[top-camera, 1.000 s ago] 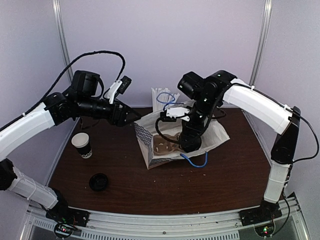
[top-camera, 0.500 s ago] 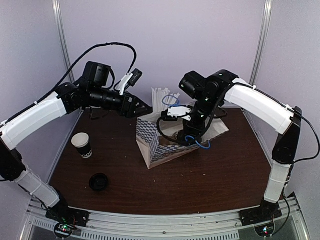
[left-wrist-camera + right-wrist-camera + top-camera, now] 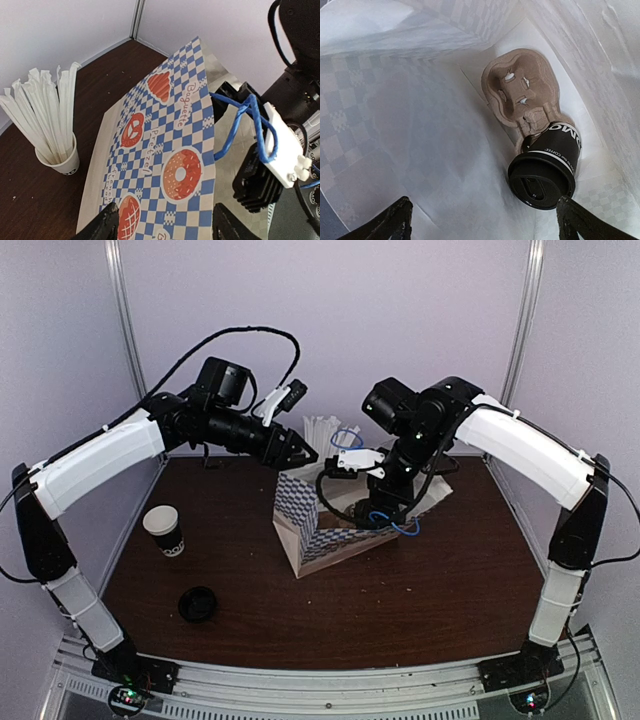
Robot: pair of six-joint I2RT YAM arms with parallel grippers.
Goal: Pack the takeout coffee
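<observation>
The takeout coffee point(image 3: 547, 167), a black cup with white lettering and a black lid, lies tilted deep inside the white paper bag point(image 3: 310, 530). Its base rests against a brown pulp cup carrier point(image 3: 522, 92). My right gripper point(image 3: 484, 212) reaches into the bag's mouth with its jaws wide open and holds nothing; its right fingertip point(image 3: 570, 212) is close to the lid. My left gripper point(image 3: 166, 217) sits at the bag's upper far corner, open, with its fingers spread over the blue-checkered side panel point(image 3: 165, 150). In the top view the cup is hidden by the bag.
A lidless black cup with a white rim point(image 3: 163, 530) and a loose black lid point(image 3: 198, 603) stand on the left of the brown table. A white cup of straws point(image 3: 57, 150) is behind the bag. Blue cable loops point(image 3: 240, 125) hang off the right arm.
The bag has stayed in the same place. My left gripper has moved right to the bag's top corner. The right gripper has stayed in the mouth.
</observation>
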